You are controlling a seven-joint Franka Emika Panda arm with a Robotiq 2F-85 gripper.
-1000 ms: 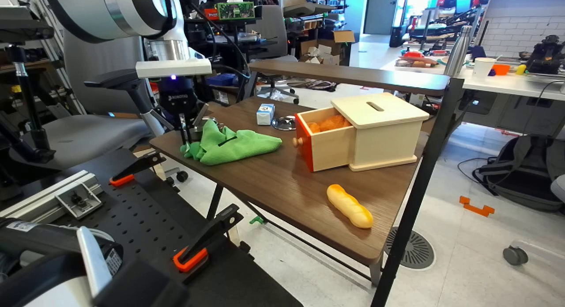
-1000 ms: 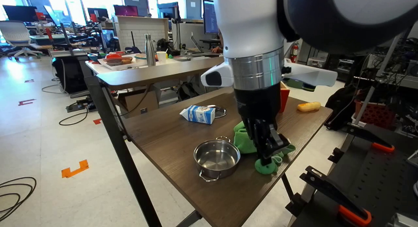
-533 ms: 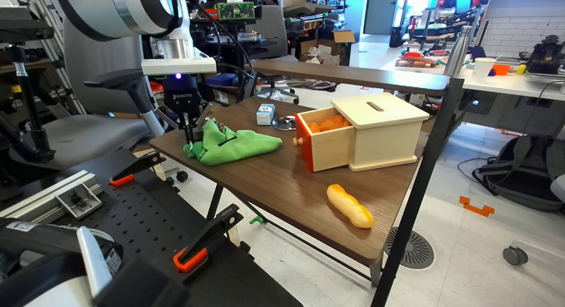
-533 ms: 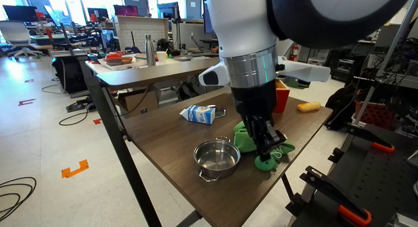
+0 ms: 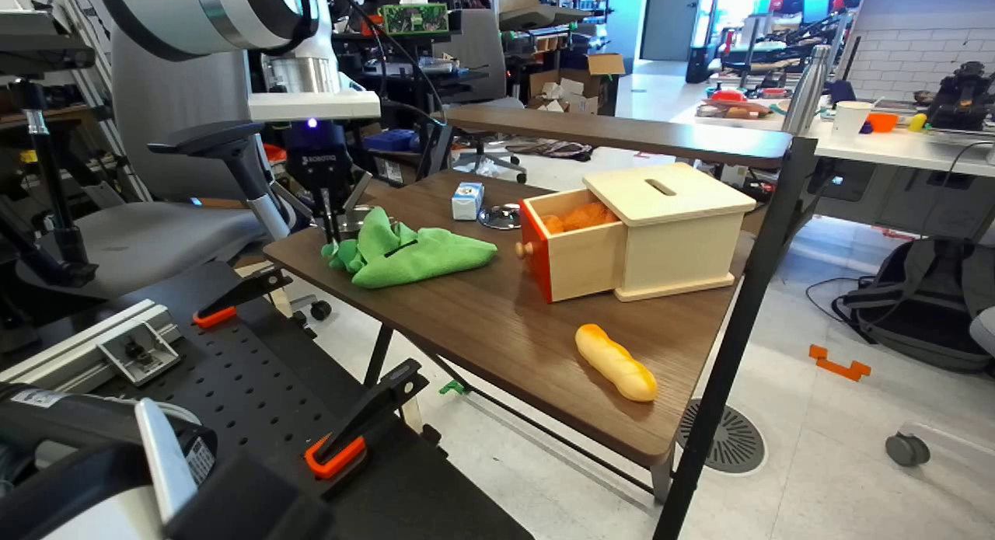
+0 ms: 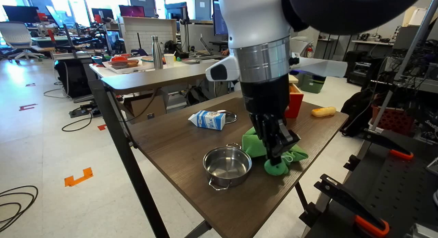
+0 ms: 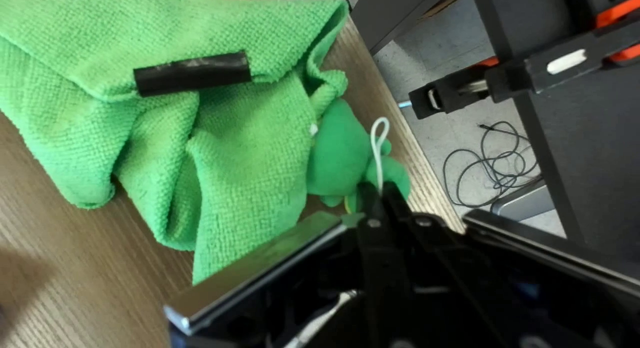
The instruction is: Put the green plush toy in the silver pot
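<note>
The green plush toy is small, darker green and rounded, with a white cord loop. It shows in both exterior views (image 5: 342, 254) (image 6: 274, 167) and in the wrist view (image 7: 340, 147), by the table's edge. It lies against a bright green cloth (image 7: 240, 172) with black tape. My gripper (image 7: 381, 190) points down, its fingertips close together with the cord between them, shut on the toy; it also shows in both exterior views (image 5: 333, 233) (image 6: 273, 159). The silver pot (image 6: 232, 182) stands upright and empty beside them, without lid; it is partly hidden in an exterior view (image 5: 354, 217).
A milk carton (image 6: 208, 120) lies beside a metal lid (image 6: 228, 116). A wooden box (image 5: 684, 249) has its red-fronted drawer (image 5: 536, 260) open with something orange inside. A yellow bread toy (image 5: 616, 363) lies near the table edge. A raised shelf (image 5: 614, 132) runs along the table.
My gripper has moved a little sideways and slightly up. The plush toy has shifted with the fingertips, and the cloth beside it has moved slightly. The pot has not moved.
</note>
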